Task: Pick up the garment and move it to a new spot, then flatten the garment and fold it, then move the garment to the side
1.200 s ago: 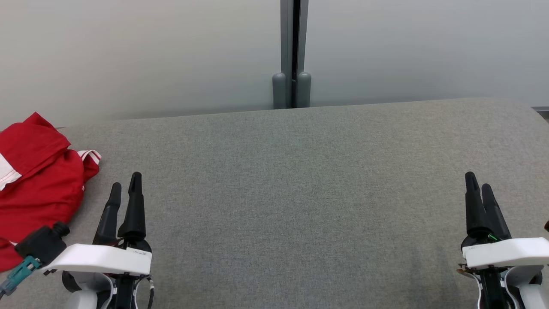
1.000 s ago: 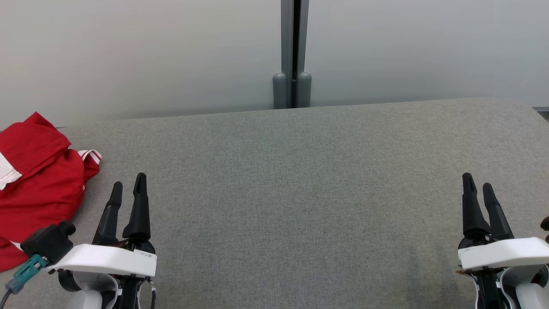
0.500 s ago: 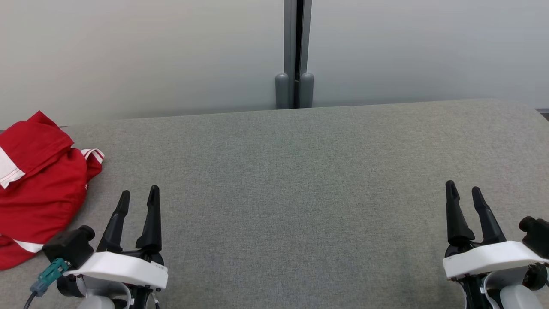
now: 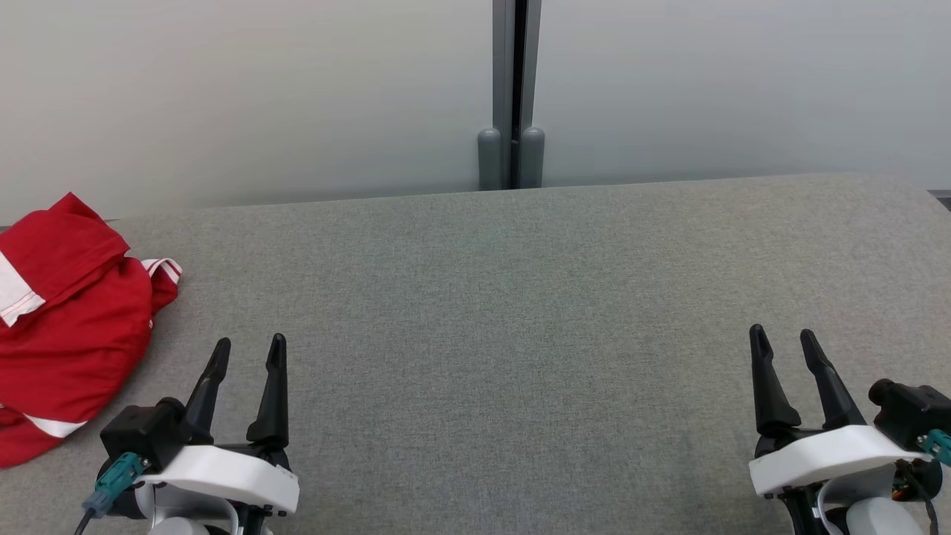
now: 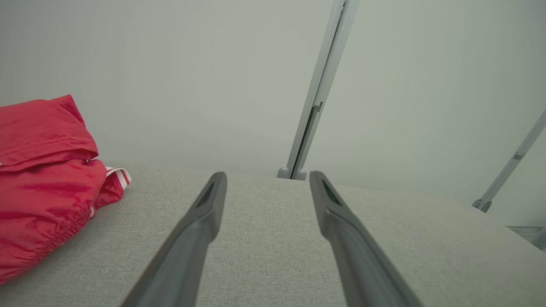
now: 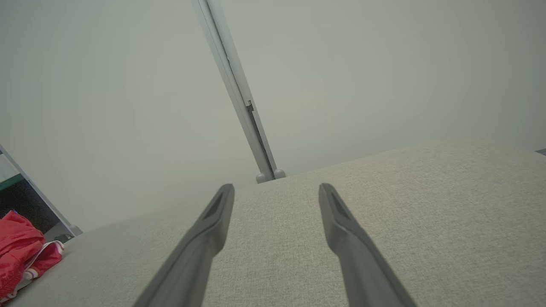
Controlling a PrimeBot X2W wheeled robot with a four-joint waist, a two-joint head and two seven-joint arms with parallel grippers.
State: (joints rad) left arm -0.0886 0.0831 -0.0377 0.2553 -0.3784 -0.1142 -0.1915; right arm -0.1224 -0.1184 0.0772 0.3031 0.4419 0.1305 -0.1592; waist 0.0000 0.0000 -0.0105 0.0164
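Observation:
The garment (image 4: 67, 327) is red with white stripes and lies crumpled at the far left of the grey fabric table (image 4: 520, 297); it also shows at the left in the left wrist view (image 5: 42, 187) and at the lower left corner in the right wrist view (image 6: 21, 243). My left gripper (image 4: 249, 345) hovers open over the table's near left, just right of the garment and apart from it. Far off at the near right, my right gripper (image 4: 781, 336) is open too. Nothing lies between either pair of fingers (image 5: 200, 230) (image 6: 204, 234).
A pale wall with a grey vertical post (image 4: 511, 96) runs right behind the table's far edge. The table's right end (image 4: 921, 193) rounds off, and a dark gap shows past it.
Both grippers have drawn back toward the near edge and shifted inward, and their fingers have stayed wide open. The view has shifted slightly; the garment lies as before.

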